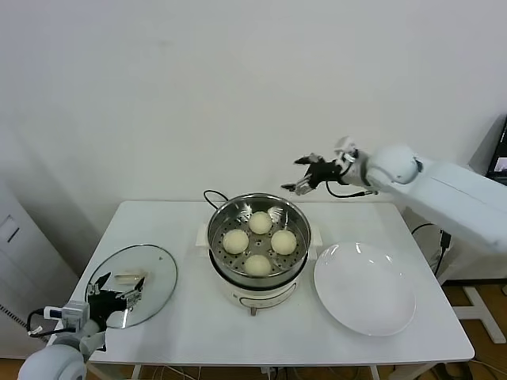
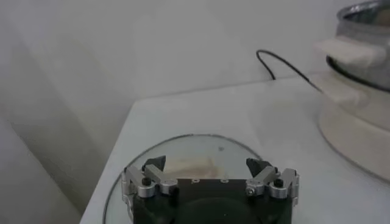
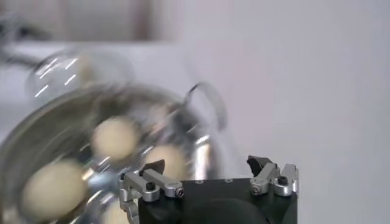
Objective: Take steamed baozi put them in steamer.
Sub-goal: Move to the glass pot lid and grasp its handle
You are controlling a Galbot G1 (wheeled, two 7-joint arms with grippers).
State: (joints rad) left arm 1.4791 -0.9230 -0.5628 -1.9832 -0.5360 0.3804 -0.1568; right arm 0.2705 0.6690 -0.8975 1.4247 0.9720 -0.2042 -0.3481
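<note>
All four steamed baozi [image 1: 260, 243] sit inside the steamer [image 1: 258, 248] — one toward the wall, one toward the robot, one on each side, spaced on the perforated tray with none touching the rim. The white plate [image 1: 365, 288] to the steamer's right is bare, so as far as the pictures show nothing is left to carry over, and the loading part of the job looks finished. The right gripper [image 1: 302, 176] hangs in the air above and behind the steamer's right edge, near the wall, its jaws spread wide with nothing between them; in the right wrist view the right gripper's fingers [image 3: 153, 173] stand apart over the blurred pot and buns. The left gripper [image 1: 119, 297] waits low at the table's front left corner, over the round glass lid [image 1: 136, 283] that lies flat on the white table [image 1: 190, 332], well apart from the steamer; its jaws too are wide and empty (the left wrist view shows clear glass between them, no contact that I can make out). What might remain, by my reckoning, is only covering the pot — though the task sentence does not ask for it.
</note>
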